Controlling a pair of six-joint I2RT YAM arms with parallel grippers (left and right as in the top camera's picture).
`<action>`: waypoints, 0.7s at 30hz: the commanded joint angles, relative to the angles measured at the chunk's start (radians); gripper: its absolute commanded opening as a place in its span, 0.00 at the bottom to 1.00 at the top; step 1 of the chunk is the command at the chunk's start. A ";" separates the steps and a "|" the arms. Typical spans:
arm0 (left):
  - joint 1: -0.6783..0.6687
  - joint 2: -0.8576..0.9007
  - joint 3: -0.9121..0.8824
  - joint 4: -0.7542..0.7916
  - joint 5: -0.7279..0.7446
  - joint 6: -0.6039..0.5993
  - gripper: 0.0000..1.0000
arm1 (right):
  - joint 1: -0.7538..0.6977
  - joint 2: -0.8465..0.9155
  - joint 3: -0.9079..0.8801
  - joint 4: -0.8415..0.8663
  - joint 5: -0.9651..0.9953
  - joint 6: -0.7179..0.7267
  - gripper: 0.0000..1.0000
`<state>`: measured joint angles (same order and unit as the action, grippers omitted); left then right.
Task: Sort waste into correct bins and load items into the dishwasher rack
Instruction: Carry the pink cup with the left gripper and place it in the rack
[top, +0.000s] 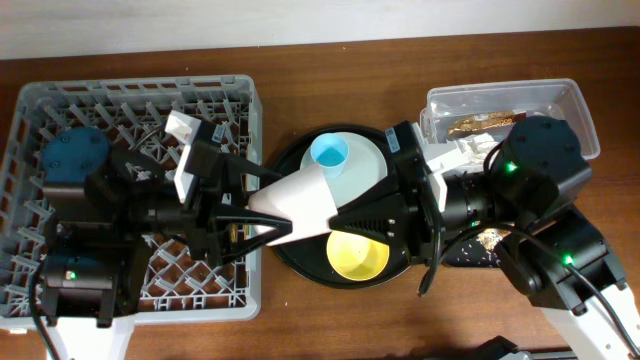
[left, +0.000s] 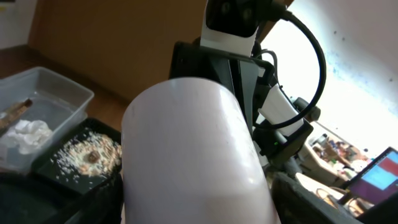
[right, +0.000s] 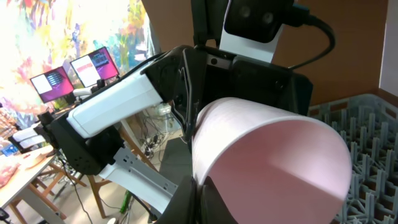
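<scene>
Handover is how we read this moment: the pink cup (top: 298, 205) hangs on its side above the middle of the bench, between both arms. The right end effector (top: 340, 213) pinches the cup's rim, with the mouth turned toward its own wrist. The left end effector (top: 285, 207) stands spread on either side of the cup's body, and we cannot tell whether its fingers press on it.

We judge the cup is being passed across because the dishwasher rack (top: 60, 100) sits along the left edge, on the left arm's side. Below, on the round black tray (top: 285, 165), the light-blue cup (top: 330, 152) stands on the plate (top: 365, 165) beside the yellow bowl (top: 358, 255).

At the far right corner the clear tub (top: 560, 90) holds the napkin (left: 26, 135) and the wrapper (top: 480, 125). Just nearer us, the black tray (left: 46, 165) carries the food scraps (left: 87, 152), so the waste looks sorted.
</scene>
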<state>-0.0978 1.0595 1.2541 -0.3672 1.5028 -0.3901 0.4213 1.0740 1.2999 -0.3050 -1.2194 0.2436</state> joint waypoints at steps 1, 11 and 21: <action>-0.007 -0.034 0.007 -0.031 0.071 -0.002 0.75 | -0.004 0.011 0.011 -0.001 0.094 0.005 0.04; -0.004 -0.034 0.007 -0.030 0.071 -0.002 0.53 | -0.004 0.012 0.011 -0.003 0.111 0.005 0.18; 0.112 -0.033 0.007 0.000 0.040 -0.025 0.45 | -0.214 0.012 0.011 -0.086 0.117 0.005 0.99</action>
<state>-0.0620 1.0363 1.2533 -0.3737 1.4982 -0.3985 0.3161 1.0809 1.3022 -0.3058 -1.1255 0.2523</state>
